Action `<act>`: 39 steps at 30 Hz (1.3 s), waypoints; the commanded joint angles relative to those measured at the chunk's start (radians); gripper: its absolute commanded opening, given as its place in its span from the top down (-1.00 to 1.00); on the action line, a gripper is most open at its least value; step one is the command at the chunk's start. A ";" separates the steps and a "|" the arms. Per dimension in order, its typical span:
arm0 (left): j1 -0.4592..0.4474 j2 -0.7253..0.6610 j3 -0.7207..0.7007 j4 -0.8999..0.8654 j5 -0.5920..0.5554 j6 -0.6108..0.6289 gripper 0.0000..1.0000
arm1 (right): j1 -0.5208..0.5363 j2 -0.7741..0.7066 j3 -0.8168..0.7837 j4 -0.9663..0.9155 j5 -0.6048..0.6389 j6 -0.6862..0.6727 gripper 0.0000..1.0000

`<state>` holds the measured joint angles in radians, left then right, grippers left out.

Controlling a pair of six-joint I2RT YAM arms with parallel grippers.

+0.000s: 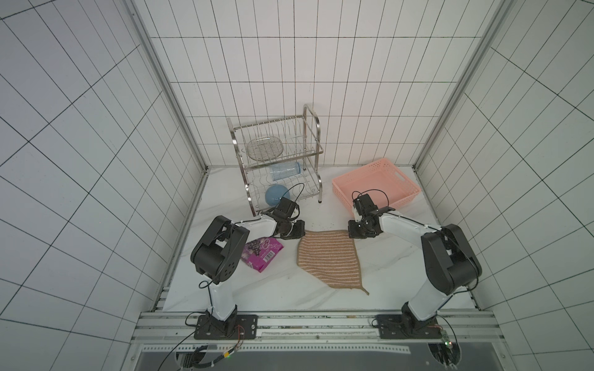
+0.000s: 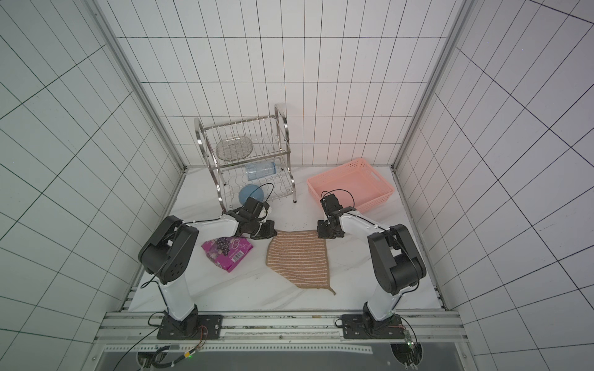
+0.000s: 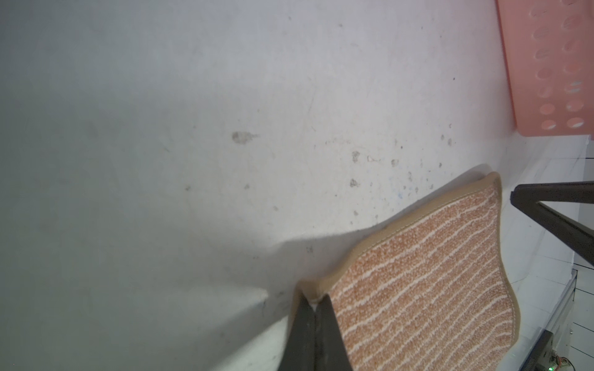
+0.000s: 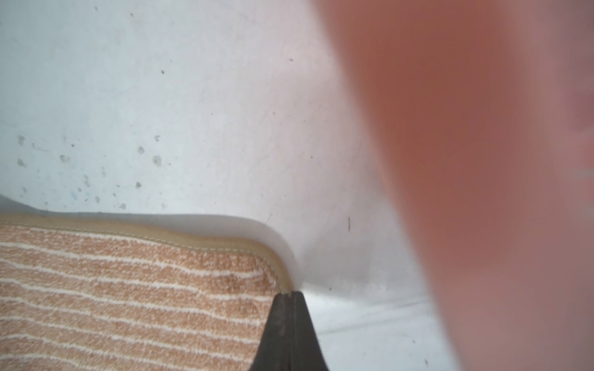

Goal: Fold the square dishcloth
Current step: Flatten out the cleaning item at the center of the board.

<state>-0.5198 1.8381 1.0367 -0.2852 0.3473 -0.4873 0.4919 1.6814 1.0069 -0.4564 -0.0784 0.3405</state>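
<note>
The square dishcloth [image 1: 328, 257] [image 2: 297, 257], tan-brown with thin white stripes, lies spread on the white tabletop between both arms. Its small loop [image 1: 364, 291] points toward the near edge. My left gripper [image 1: 300, 236] [image 2: 273, 236] sits at the cloth's far left corner. In the left wrist view this gripper [image 3: 316, 300] is shut, with the corner hem of the dishcloth [image 3: 434, 273] pinched between its tips. My right gripper [image 1: 350, 234] [image 2: 319, 234] is at the far right corner. In the right wrist view it [image 4: 291, 294] is shut at the hem of the dishcloth [image 4: 128, 289].
A magenta snack packet [image 1: 262, 252] lies left of the cloth, under the left arm. A pink basket [image 1: 376, 186] [image 3: 553, 64] stands at the back right, close behind the right wrist. At the back stands a metal dish rack [image 1: 276, 160] holding a blue bowl [image 1: 277, 195].
</note>
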 commanded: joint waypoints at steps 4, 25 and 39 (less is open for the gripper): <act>-0.032 -0.115 -0.001 -0.001 -0.123 0.070 1.00 | 0.015 -0.101 -0.030 0.001 0.042 -0.006 1.00; -0.121 -0.191 -0.007 -0.029 -0.305 0.078 1.00 | 0.063 0.062 0.008 0.060 0.082 -0.013 -0.08; -0.122 -0.172 -0.003 -0.023 -0.288 0.069 1.00 | 0.073 0.138 0.086 0.056 0.054 -0.052 0.10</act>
<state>-0.6434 1.6627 1.0359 -0.3119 0.0631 -0.4122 0.5526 1.7954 1.0737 -0.3870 -0.0151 0.3134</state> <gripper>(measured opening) 0.041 0.459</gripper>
